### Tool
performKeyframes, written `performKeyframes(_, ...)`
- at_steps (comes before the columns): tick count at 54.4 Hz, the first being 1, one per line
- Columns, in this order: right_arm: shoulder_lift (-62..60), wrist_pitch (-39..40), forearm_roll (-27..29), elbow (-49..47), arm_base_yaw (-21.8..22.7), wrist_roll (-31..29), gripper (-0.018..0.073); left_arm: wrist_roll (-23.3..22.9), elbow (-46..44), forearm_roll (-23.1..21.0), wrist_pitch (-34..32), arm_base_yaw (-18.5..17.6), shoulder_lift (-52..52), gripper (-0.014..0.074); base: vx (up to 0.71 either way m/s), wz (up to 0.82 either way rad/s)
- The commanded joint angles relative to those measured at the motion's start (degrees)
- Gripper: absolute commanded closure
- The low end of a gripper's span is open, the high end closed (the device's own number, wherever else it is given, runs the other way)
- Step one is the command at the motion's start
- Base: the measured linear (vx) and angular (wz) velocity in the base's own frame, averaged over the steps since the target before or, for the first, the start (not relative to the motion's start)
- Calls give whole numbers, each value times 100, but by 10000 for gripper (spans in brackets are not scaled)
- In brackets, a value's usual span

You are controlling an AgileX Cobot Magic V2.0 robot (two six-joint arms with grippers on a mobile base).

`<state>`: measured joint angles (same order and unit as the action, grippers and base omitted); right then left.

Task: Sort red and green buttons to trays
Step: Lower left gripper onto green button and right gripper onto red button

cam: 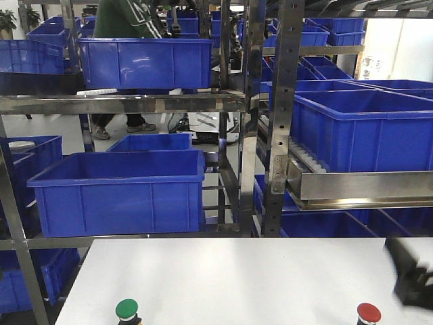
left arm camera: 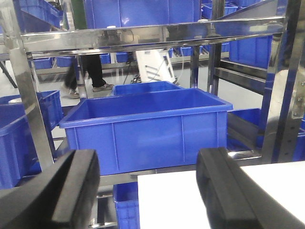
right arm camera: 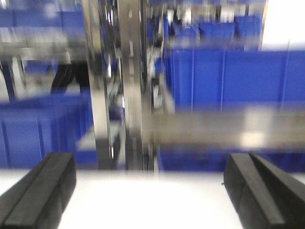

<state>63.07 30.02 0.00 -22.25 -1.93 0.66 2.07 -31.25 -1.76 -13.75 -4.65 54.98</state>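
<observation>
White table (cam: 237,277), buttons (cam: 126,309) front-view only

Cropped by btm edge, lower parts lost: green button (cam: 126,311), red button (cam: 369,314). Motion-blurred and clipped at rt edge: right end effector (cam: 413,274). Rt wrist view smeared throughout, bkgd detail illegible.

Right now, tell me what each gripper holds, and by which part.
Nothing. The left gripper and right gripper are open and empty; the round green button and round red button sit on the white table.
</observation>
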Motion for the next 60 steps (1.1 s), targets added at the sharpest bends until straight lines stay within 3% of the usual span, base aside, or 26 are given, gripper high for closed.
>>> performKeyframes(1,708,1475,0,414,23,83,-95,-43,-170,-6,-438,-2,37,36,0,0)
performKeyframes(9,2253,3374,0,965,23,74,-32,-43,-170,-6,-443,-2,268,36,0,0)
performKeyframes(17,3708,4679,0,902,23,74,1,-43,-170,-6,-500,-2,495,36,0,0)
performKeyframes(28,5096,4666,-44,164,23,136,3,-43,-170,-6,-624,-2,754,36,0,0)
performKeyframes(45,6020,4643,-83,-1281,30,355,19,-43,-170,-1,-805,-2,881,36,0,0)
performKeyframes(49,6047,4521,-58,-1459,30,509,93,-43,-170,-1,-783,-2,886,36,0,0)
performKeyframes(52,6047,4408,0,-1514,30,521,200,-104,-170,-1,-742,-7,909,36,0,0)
performKeyframes(60,6047,4307,78,-1489,30,521,577,-547,-170,300,-502,-234,1196,36,0,0)
